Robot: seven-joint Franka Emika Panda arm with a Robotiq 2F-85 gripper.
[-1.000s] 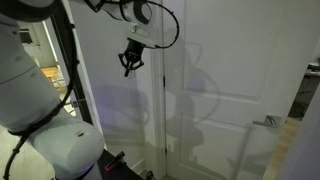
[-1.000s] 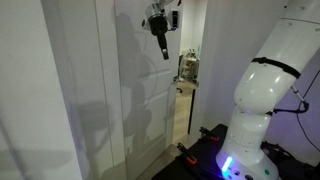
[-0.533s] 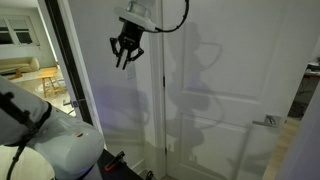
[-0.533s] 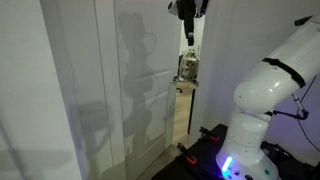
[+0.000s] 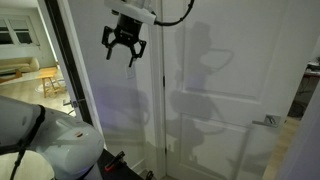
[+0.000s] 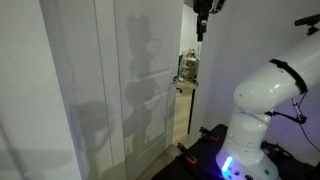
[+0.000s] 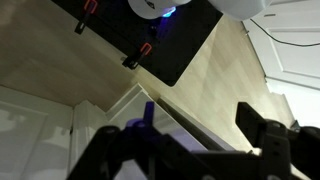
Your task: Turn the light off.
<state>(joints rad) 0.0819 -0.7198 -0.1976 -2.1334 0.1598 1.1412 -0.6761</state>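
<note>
A light switch shows on the wall just below my gripper in one exterior view. My gripper (image 5: 122,50) hangs high in front of the white panelled wall, near the dark door frame, with its fingers spread open and nothing between them. In the exterior view from the opposite side the gripper (image 6: 202,28) is at the top edge, above the narrow doorway. The wrist view looks down at the floor past the gripper (image 7: 190,140). Its dark fingers (image 7: 262,126) stand wide apart, and only white door trim and wooden floor lie between them.
White panelled doors (image 5: 220,90) fill the wall, with a lever handle (image 5: 270,122) low on one. The robot's white body (image 6: 258,110) stands close by. A black table top (image 7: 165,45) with red clamps stands above the wooden floor. A narrow doorway (image 6: 188,75) opens beside the doors.
The gripper has risen and moved sideways along the wall toward the door frame. Its jaws went from shut to open.
</note>
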